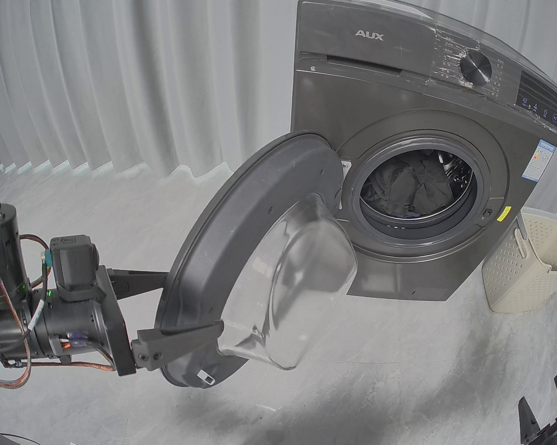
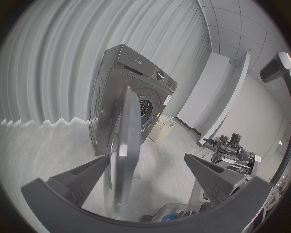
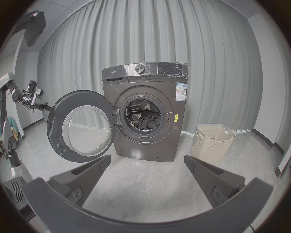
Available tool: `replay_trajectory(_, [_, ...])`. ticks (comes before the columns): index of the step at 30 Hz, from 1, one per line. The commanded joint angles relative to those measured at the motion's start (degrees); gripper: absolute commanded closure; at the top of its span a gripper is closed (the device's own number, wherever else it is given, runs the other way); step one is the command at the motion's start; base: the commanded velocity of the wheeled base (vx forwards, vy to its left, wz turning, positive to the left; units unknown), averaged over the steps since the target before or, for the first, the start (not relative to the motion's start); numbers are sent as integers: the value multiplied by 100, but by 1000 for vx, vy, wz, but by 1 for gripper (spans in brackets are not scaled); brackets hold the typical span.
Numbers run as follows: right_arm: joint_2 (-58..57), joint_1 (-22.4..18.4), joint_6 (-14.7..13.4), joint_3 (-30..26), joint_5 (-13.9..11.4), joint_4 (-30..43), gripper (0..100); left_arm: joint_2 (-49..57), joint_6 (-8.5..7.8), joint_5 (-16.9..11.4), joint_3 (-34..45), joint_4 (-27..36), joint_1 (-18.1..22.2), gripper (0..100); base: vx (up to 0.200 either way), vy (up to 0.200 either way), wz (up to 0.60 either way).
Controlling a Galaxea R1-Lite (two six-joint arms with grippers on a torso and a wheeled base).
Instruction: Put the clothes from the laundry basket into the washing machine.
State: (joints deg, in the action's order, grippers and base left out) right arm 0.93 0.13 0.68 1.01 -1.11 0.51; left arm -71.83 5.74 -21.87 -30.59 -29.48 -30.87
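The grey washing machine (image 1: 418, 116) stands with its round door (image 1: 241, 243) swung wide open. Dark clothes (image 1: 415, 183) lie in the drum. My left gripper (image 1: 192, 302) is open at the door's outer rim, one finger (image 1: 175, 344) on the inner side and the other behind it. In the left wrist view the door (image 2: 125, 145) stands edge-on between the fingers of the left gripper (image 2: 147, 159). The cream laundry basket (image 1: 528, 267) sits on the floor beside the machine's right side. My right gripper (image 1: 540, 397) hangs open, low and well back from the machine (image 3: 145, 112).
White curtains hang behind the machine. The right wrist view shows the basket (image 3: 213, 139) with its visible inside bare, and bare grey floor (image 3: 151, 182) between my right gripper (image 3: 147, 159) and the machine.
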Motion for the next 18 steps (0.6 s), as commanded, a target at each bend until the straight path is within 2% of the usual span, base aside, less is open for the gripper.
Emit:
replay_trajectory(1, [-93,4,2,-84,-3,2,0,292,41,25,176,-5,-104,0,0,0,0])
replay_trajectory(5, [-93,4,2,-84,-3,2,0,362,32,69,185,-93,63,0,0,0,0])
replay_trajectory(8, [-93,4,2,-84,-3,2,0,512,23,122,167,-331,529,0,0,0,0])
replay_trajectory(9, [-93,4,2,-84,-3,2,0,512,23,130,167,-339,547,0,0,0,0])
replay_trajectory(10, [-93,4,2,-84,-3,2,0,547,23,253,149,-454,802,0,0,0,0])
replay_trajectory(12, [-93,4,2,-84,-3,2,0,573,41,350,149,-542,1056,0,0,0,0])
replay_trajectory(16, [-93,4,2,-84,-3,2,0,565,-12,350,264,-506,1628,0,0,0,0])
replay_trajectory(18, [-93,4,2,-84,-3,2,0,494,-29,350,396,-542,1716,0,0,0,0])
